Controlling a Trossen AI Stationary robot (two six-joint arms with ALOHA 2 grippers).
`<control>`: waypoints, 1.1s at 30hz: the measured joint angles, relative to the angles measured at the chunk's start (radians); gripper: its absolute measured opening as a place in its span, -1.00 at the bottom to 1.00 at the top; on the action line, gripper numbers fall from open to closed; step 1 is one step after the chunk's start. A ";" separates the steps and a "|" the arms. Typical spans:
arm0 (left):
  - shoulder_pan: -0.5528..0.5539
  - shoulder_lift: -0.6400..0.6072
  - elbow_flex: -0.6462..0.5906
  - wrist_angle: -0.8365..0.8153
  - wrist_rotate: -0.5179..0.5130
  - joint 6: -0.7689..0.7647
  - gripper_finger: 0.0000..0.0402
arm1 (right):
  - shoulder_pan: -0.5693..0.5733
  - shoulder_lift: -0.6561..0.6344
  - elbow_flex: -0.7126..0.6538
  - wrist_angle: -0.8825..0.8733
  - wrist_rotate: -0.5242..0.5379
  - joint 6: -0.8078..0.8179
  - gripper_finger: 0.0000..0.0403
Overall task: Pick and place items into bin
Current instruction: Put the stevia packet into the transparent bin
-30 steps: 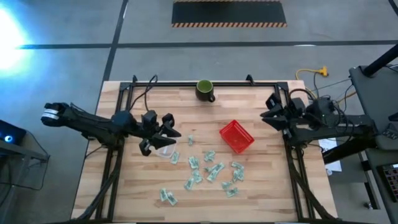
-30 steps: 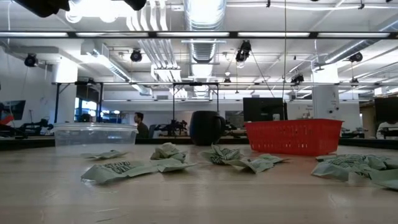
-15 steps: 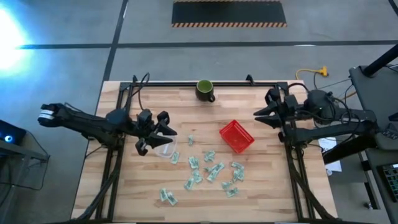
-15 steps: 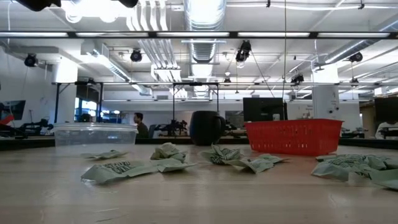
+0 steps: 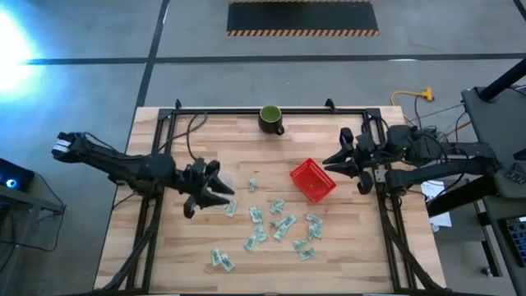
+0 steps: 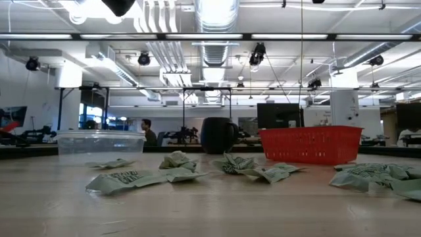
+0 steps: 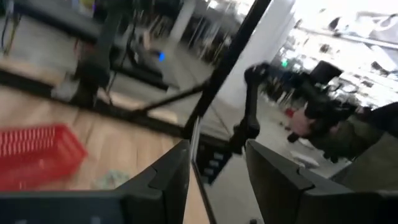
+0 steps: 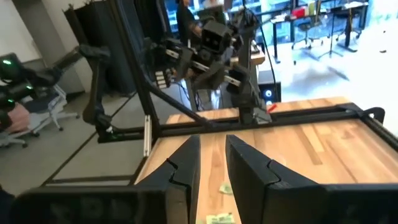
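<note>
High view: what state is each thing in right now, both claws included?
Left claw: open, empty, over the table's left part.
Right claw: slightly open, empty, near the red bin.
Red bin: upright, no packet seen inside.
Packets: loose on the table, none held.
Clear tub: upright, lidless, looks empty.
Mug: upright, by the far edge.
</note>
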 joint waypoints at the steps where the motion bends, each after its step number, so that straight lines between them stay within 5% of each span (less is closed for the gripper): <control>1: -0.023 0.002 0.007 -0.027 -0.017 -0.009 -0.30 | 0.002 0.009 0.000 0.000 0.001 0.000 -0.66; 14: -0.237 0.154 0.072 -0.297 -0.106 -0.284 -0.30 | 0.007 0.077 -0.001 -0.006 0.003 -0.027 -0.66; 22: -0.291 0.279 0.094 -0.327 -0.062 -0.320 -0.30 | 0.007 0.132 -0.002 -0.005 0.003 -0.019 -0.66; 33: -0.406 0.437 0.256 -0.693 0.008 -0.204 -0.30 | 0.008 0.153 -0.002 0.000 0.003 -0.021 -0.66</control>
